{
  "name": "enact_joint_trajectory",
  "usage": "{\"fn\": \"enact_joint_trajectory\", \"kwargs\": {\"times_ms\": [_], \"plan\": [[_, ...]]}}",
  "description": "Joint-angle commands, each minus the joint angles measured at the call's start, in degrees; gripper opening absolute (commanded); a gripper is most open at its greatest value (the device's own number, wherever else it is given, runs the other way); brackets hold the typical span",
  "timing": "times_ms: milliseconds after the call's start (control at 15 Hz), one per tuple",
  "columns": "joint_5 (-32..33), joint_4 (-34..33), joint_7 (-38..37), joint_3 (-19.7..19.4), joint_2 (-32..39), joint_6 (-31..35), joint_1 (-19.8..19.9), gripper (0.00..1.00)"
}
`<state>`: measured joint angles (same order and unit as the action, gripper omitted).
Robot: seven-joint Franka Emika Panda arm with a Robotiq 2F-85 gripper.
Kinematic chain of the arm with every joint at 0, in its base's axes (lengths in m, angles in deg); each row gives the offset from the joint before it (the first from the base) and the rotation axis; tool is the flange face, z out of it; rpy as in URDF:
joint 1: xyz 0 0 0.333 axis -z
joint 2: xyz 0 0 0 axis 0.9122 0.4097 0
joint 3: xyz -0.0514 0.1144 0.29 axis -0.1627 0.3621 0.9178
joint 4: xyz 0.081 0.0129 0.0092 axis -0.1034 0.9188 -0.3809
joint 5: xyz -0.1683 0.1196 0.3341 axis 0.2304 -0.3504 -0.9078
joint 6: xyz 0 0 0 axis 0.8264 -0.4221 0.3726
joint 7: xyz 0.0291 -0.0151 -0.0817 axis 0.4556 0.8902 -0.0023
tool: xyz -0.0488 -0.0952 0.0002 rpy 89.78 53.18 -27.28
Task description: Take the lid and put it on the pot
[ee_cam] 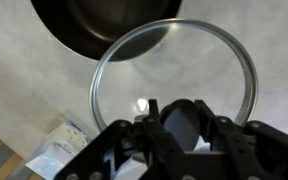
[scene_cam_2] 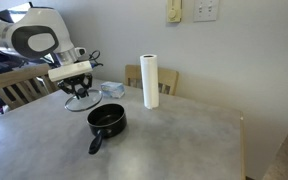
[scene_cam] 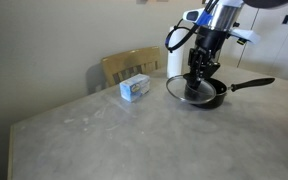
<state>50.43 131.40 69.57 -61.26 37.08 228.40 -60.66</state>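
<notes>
My gripper (ee_cam: 184, 128) is shut on the black knob of the glass lid (ee_cam: 214, 60), whose thin metal rim rings the wrist view. In both exterior views the gripper (scene_cam: 197, 82) (scene_cam_2: 80, 93) holds the lid (scene_cam: 184, 91) (scene_cam_2: 81, 102) low over the table, right beside the pot. The pot (scene_cam: 211, 94) (scene_cam_2: 106, 120) is a small black saucepan with a long straight handle. Its rim shows at the top of the wrist view (ee_cam: 104, 25). The lid's edge overlaps the pot's rim in the wrist view.
A tall white paper-towel roll (scene_cam_2: 150, 80) (scene_cam: 174, 62) stands behind the pot. A small blue box (scene_cam: 136, 88) (scene_cam_2: 111, 89) lies on the grey table (scene_cam: 104, 135). Wooden chairs (scene_cam: 129, 63) (scene_cam_2: 14, 85) stand at the table's edges.
</notes>
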Motion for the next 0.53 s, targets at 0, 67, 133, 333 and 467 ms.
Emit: {"fn": "enact_joint_trajectory", "kwargs": {"times_ms": [0,67,133,333,467], "plan": [[-4.96,-3.71,10.74,-2.02,0.45,-4.4,3.63,0.14],[-5.42,-4.36,12.43,-3.13,0.44,-5.4,4.17,0.14],[-6.04,-4.86,14.03,-4.04,0.36,-6.5,4.61,0.14],[-7.72,-4.4,17.42,-6.21,-0.77,-8.84,5.46,0.14],[-9.62,-3.24,19.47,-7.04,-1.06,-9.29,5.88,0.14]]}}
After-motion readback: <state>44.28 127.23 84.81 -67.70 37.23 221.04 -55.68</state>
